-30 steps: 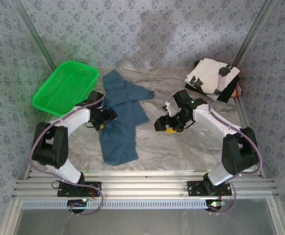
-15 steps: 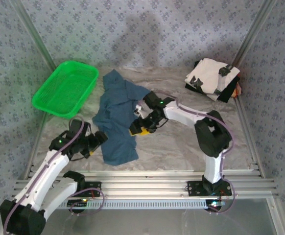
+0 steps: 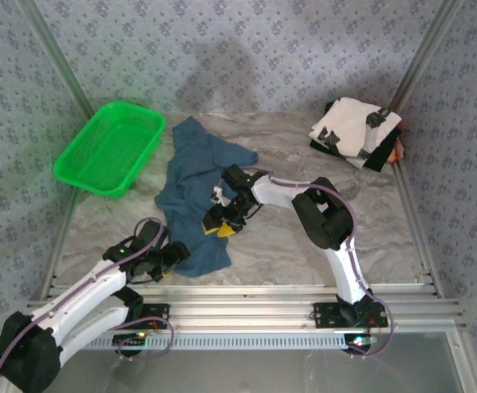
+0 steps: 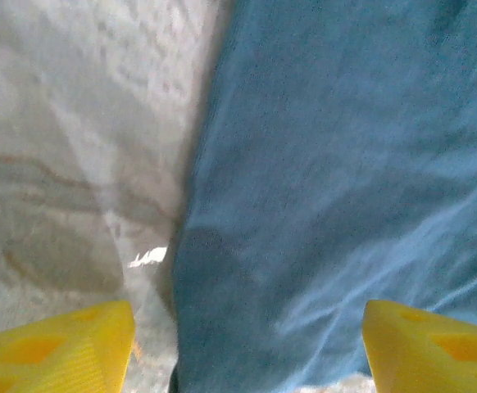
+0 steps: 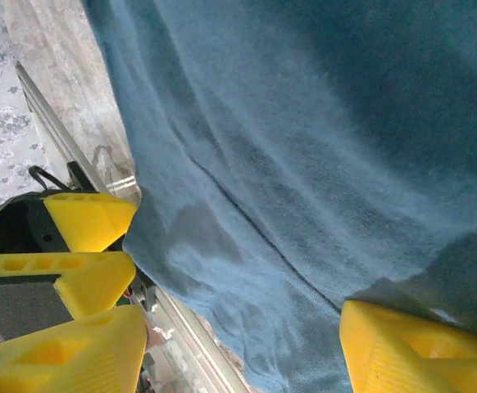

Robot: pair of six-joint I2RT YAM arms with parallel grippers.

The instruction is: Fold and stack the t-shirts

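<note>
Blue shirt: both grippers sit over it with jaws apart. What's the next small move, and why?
Probably lower both and close. The left gripper straddles the blue shirt at its near hem, and the right gripper has cloth between its open fingers. Neither pinches anything yet.

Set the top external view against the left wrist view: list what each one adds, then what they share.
Top external adds the green basket, the folded stack topped in white with black patches, and the right arm reaching over the blue t-shirt. Left wrist adds a close look at the yellow left fingers, apart, astride the shirt's edge. Shared: the blue t-shirt and the marbled table.
</note>
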